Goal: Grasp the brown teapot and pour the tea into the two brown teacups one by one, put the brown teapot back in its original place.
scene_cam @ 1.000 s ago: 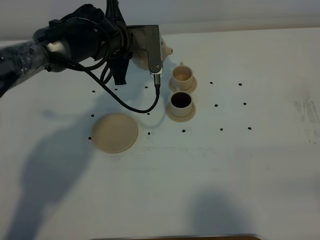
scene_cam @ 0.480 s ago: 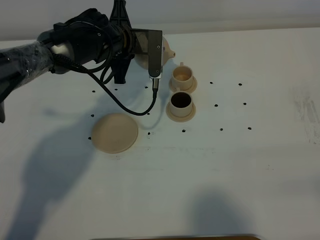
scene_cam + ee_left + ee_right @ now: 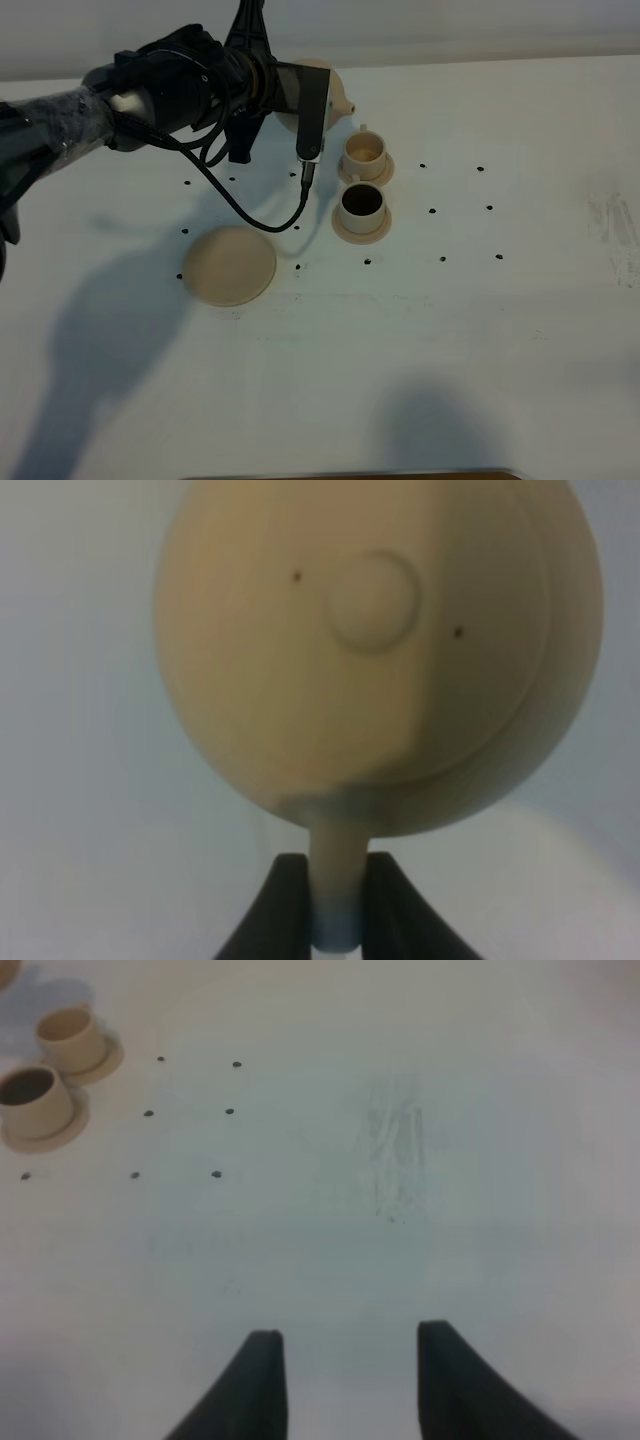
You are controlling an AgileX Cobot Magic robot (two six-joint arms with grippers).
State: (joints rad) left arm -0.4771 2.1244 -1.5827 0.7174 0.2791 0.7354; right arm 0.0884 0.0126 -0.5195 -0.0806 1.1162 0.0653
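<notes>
My left gripper [image 3: 300, 105] is shut on the loop handle of the brown teapot [image 3: 330, 92] and holds it in the air at the back, just left of the far teacup. The spout points right, towards that cup. In the left wrist view the teapot [image 3: 370, 650] fills the frame, with its handle clamped in the left gripper [image 3: 335, 915]. The far teacup [image 3: 364, 150] shows a pale inside. The near teacup [image 3: 361, 202] holds dark liquid. Each stands on a small saucer. The wide saucer plate [image 3: 229, 265] lies bare at the front left. My right gripper [image 3: 345, 1380] is open and empty over bare table.
Small black dots mark the white table [image 3: 460, 320] around the cups. A black cable [image 3: 262, 222] hangs from the left arm, down between the plate and the cups. The right wrist view shows both cups [image 3: 50, 1065] far off and a faint scuff [image 3: 395, 1155] on the table.
The left arm has shifted slightly right and towards the back with the teapot, and its wrist has turned a little. The cups, the plate and the right gripper have not moved.
</notes>
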